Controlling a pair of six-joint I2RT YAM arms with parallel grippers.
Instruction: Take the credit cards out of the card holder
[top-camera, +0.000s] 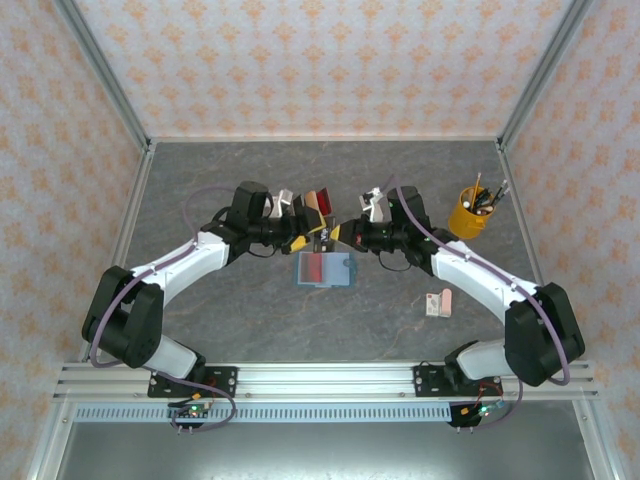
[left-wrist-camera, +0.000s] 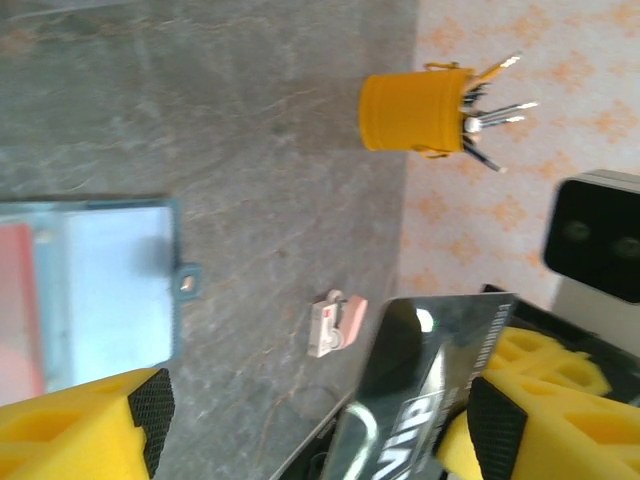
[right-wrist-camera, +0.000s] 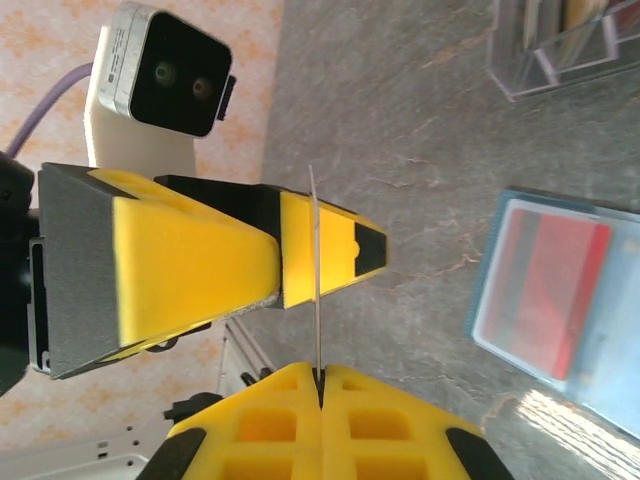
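Right tool (right-wrist-camera: 320, 378) pinches the dark card (left-wrist-camera: 430, 365); left tool (left-wrist-camera: 320, 430) gapes open around it. Close left on it, then open right; 1 red card (right-wrist-camera: 545, 290) waits in the holder (top-camera: 342, 272).

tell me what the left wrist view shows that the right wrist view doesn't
Left wrist view: the yellow pen cup, the pink-and-white box, and the dark card showing its glossy face beside the open left end effector. Right wrist view: a clear tray, and the right end effector shut on that card, seen edge-on. Both: the card holder with a red card inside, on the grey table.
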